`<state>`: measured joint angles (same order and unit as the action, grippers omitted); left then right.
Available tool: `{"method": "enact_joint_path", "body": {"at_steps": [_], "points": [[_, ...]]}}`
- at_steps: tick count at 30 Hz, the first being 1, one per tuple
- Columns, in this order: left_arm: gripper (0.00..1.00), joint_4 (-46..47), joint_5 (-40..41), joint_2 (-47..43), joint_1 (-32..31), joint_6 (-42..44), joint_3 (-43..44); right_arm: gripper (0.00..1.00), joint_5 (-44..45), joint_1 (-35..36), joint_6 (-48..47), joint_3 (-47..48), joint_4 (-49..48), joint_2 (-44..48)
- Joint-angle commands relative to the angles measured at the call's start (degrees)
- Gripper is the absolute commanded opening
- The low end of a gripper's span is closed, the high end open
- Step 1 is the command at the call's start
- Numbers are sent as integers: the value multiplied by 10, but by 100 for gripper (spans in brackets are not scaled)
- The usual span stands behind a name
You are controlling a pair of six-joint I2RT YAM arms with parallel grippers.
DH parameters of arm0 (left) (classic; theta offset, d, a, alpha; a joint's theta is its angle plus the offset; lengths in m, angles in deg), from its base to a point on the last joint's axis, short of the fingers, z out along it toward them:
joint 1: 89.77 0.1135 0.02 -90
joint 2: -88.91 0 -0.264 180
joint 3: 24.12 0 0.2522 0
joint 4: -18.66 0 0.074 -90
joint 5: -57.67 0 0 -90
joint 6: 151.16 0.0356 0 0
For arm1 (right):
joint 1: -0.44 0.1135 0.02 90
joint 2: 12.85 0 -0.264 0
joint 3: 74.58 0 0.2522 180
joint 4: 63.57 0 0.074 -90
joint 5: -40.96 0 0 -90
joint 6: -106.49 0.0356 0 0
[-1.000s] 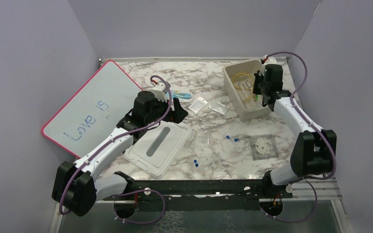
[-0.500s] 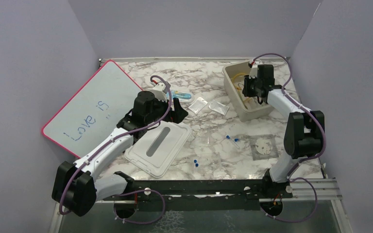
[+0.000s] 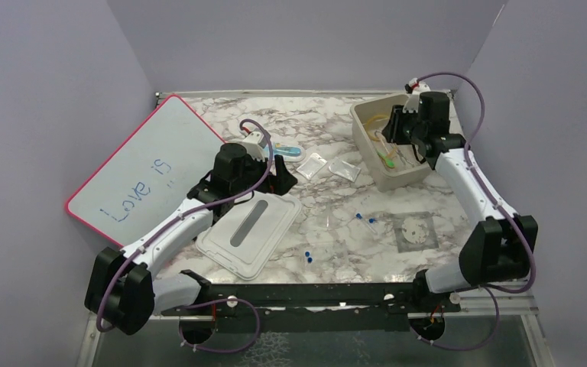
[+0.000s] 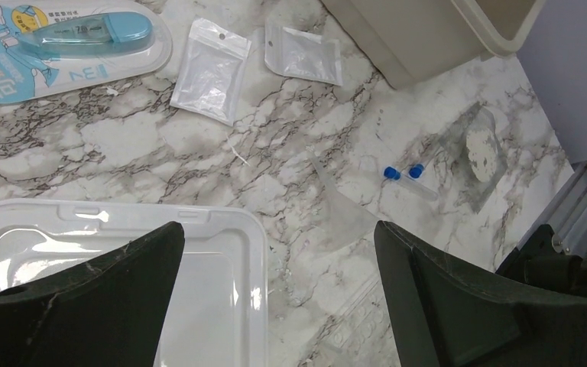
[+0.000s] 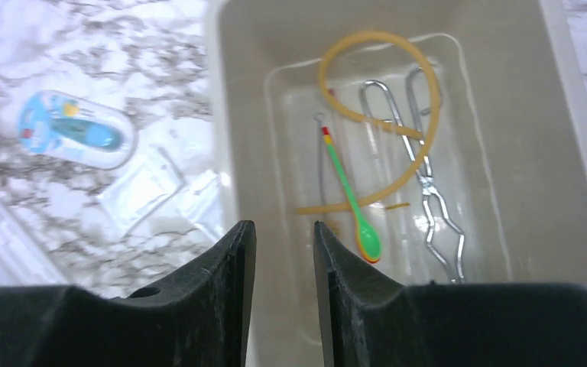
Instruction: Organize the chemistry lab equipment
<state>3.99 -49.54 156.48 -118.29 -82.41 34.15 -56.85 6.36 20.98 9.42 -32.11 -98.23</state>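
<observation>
Well left of the tub, the left gripper is hanging spread wide and empty over the white lid's edge, the nearer arm to the clear bags lying flat just left of the tub; blue-capped vials are lying near its front. Above the tub's left wall the right gripper is hovering slightly parted, empty; tubing, green stick and forceps are lying lengthwise inside.

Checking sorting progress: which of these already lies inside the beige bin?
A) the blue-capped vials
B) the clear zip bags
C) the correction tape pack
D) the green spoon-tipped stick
D: the right wrist view shows the green spoon-tipped stick lying in the beige bin, alongside the amber tubing and the metal forceps.
</observation>
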Motion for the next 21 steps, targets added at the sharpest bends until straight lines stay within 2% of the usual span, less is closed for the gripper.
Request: {"method": "enact_joint_path", "body": {"at_steps": [1, 9, 16, 21], "points": [[97, 14, -21, 8, 0, -10, 13, 38, 1, 43, 48, 0, 62, 58], [97, 10, -24, 6, -2, -11, 20, 38, 76, 177, 69, -35, 127, 100], [97, 10, 1, -29, -13, -11, 24, 38, 129, 249, 146, -103, 166, 101], [97, 10, 27, -73, -19, -1, 26, 38, 169, 269, 214, -169, 170, 102]]}}
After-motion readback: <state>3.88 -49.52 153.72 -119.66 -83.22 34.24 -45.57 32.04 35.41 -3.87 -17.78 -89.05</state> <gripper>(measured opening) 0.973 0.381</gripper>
